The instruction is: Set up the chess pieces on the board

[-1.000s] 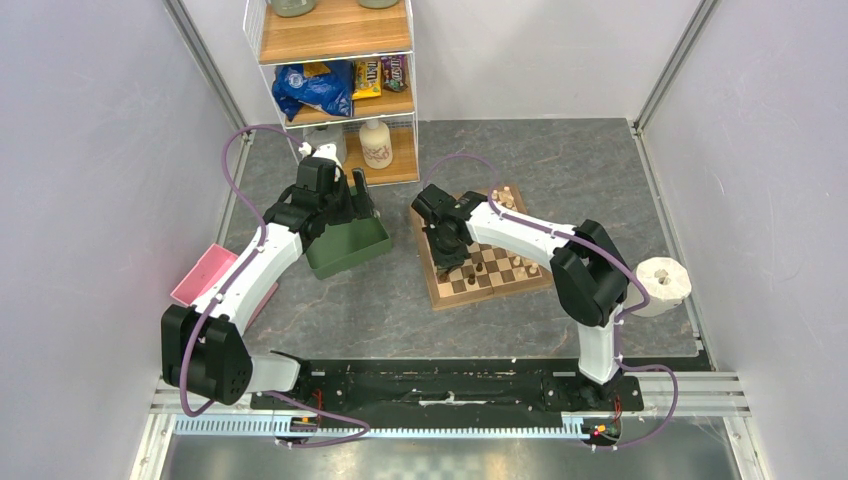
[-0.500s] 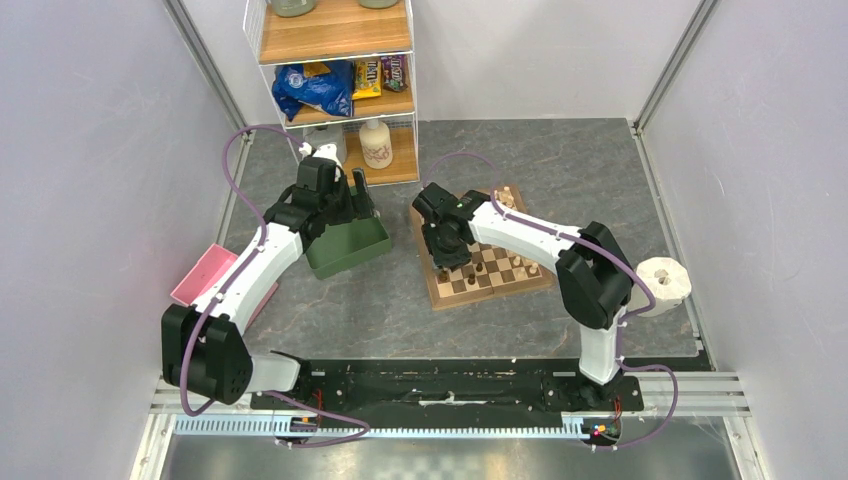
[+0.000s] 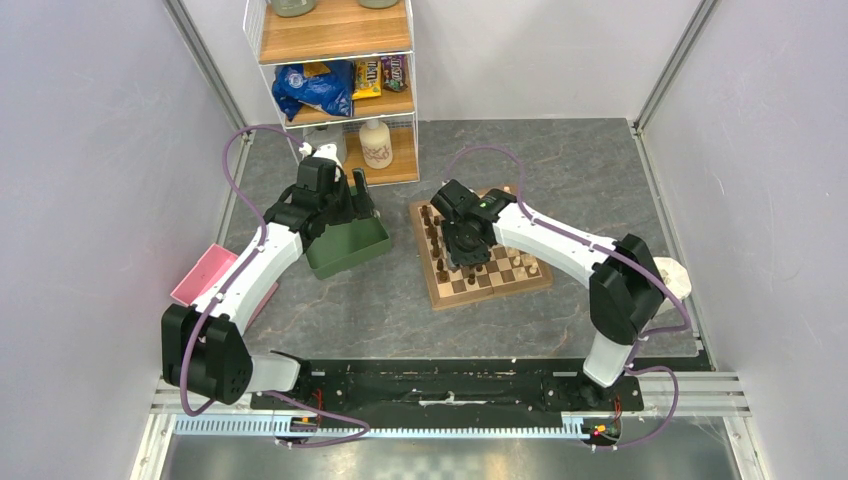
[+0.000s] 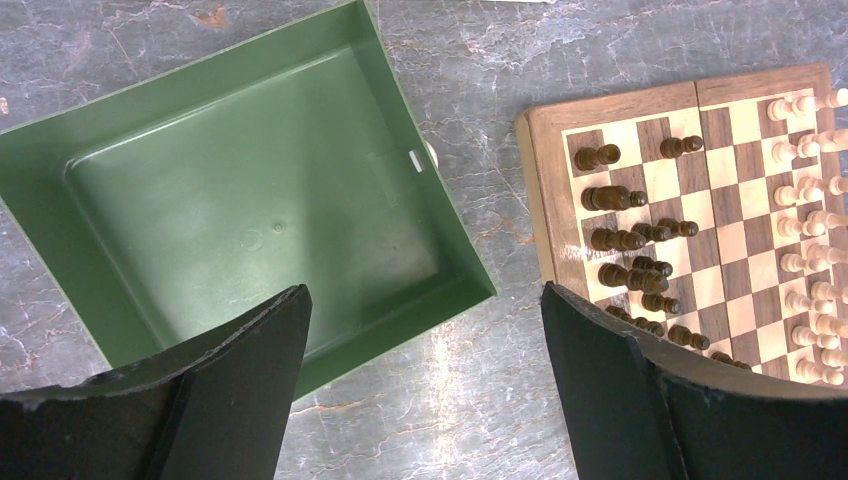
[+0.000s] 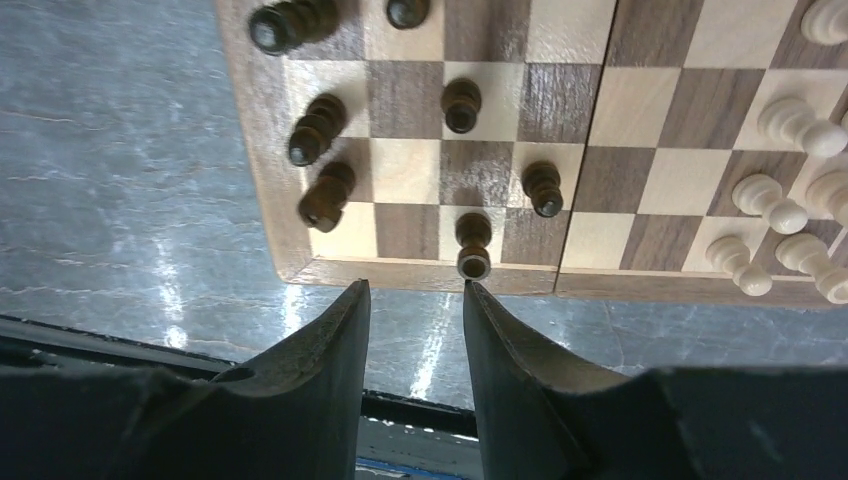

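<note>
One second on, the right gripper (image 5: 415, 290) is above the board's (image 3: 490, 290) dark pieces (image 5: 474, 232), fingers parted and empty, and now closing.

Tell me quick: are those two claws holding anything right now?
Left gripper: open wide, holding nothing.
Right gripper: jaws slightly open, holding nothing.

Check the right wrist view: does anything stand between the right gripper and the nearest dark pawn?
Nothing visible does. The right gripper, jaws apart and empty, points at the dark pawn by the edge of the board; only bare border shows between them.
</note>
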{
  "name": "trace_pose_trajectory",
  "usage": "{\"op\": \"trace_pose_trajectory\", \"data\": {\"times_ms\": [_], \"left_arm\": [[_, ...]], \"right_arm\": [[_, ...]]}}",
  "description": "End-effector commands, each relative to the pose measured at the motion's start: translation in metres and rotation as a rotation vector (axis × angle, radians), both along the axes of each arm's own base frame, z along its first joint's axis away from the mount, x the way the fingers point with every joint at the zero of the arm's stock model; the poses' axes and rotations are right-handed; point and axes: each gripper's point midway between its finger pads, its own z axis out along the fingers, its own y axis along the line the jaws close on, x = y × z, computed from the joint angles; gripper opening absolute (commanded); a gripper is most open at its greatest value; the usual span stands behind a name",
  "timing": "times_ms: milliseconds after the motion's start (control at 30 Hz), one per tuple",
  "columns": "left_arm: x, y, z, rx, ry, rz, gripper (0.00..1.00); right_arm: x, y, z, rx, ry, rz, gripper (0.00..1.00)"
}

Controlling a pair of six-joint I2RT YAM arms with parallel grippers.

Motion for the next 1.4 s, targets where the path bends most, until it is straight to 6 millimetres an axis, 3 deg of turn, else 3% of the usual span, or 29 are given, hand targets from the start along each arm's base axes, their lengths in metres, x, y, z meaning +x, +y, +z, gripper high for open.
{"op": "trace_pose_trajectory", "data": {"times_ms": [0,600,733,867,1067,1367], "left_arm": [[0.006,-0.003,0.007,-0.036,-0.028,0.01,0.92],[0.007,-0.004,0.005,-0.035,-0.021,0.009,0.92],[0.007,-0.004,0.005,-0.037,-0.023,0.009,0.92],[0.007,-0.004,0.006,-0.037,-0.025,0.007,0.92],[0.008,-0.006,0.005,-0.047,-0.022,0.003,0.92],[0.007,-0.005,0.005,-0.043,-0.025,0.004,0.92]], "right_arm": [[-0.004,-0.011,-0.011,-0.04,0.035,-0.047,0.45],[0.0,-0.027,-0.041,-0.091,0.125,-0.097,0.39],[-0.002,-0.025,-0.045,-0.09,0.144,-0.088,0.33],[-0.005,-0.024,-0.044,-0.089,0.158,-0.077,0.17],[-0.011,0.003,-0.027,-0.03,0.12,0.019,0.13],[-0.012,0.033,-0.027,0.022,0.108,0.097,0.12]]}}
